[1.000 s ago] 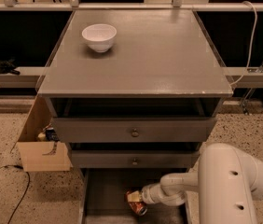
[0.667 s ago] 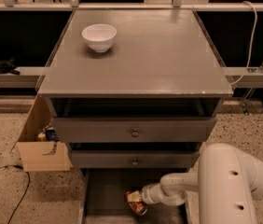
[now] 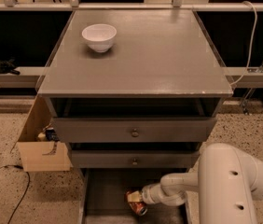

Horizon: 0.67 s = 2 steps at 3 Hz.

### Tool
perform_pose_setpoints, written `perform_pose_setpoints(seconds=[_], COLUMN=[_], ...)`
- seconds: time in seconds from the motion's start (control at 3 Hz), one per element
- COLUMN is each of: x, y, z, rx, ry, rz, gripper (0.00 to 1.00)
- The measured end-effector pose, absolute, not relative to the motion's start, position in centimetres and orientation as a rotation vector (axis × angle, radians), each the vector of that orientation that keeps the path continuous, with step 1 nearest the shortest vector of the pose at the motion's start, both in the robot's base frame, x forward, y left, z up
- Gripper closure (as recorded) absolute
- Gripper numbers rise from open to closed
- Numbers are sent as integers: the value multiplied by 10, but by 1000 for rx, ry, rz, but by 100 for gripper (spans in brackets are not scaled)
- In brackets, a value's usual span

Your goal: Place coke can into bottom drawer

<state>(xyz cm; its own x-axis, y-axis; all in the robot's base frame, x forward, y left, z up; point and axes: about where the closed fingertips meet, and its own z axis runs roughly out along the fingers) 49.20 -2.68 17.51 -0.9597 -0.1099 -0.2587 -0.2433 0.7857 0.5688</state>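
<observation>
The coke can [image 3: 135,202] is a small red-orange can lying tilted on the floor of the open bottom drawer [image 3: 106,195], near its middle. My gripper [image 3: 143,200] reaches in from the right on a white arm [image 3: 224,183] and sits right against the can. The two upper grey drawers with round knobs [image 3: 134,133] are pushed in above it.
A white bowl [image 3: 99,36] stands on the grey cabinet top [image 3: 159,59] at the back left. A cardboard box [image 3: 40,148] stands on the speckled floor to the cabinet's left, with a black cable [image 3: 19,190] beside it. A white cable [image 3: 250,36] hangs at the right.
</observation>
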Motion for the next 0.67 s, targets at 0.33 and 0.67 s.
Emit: perform_pose_setpoints(seconds=[0.33, 0.67], x=[492, 492], y=[-27, -27], z=[175, 175], rx=[-277, -277], ry=[2765, 2765], rz=[924, 924], gripper=[12, 0])
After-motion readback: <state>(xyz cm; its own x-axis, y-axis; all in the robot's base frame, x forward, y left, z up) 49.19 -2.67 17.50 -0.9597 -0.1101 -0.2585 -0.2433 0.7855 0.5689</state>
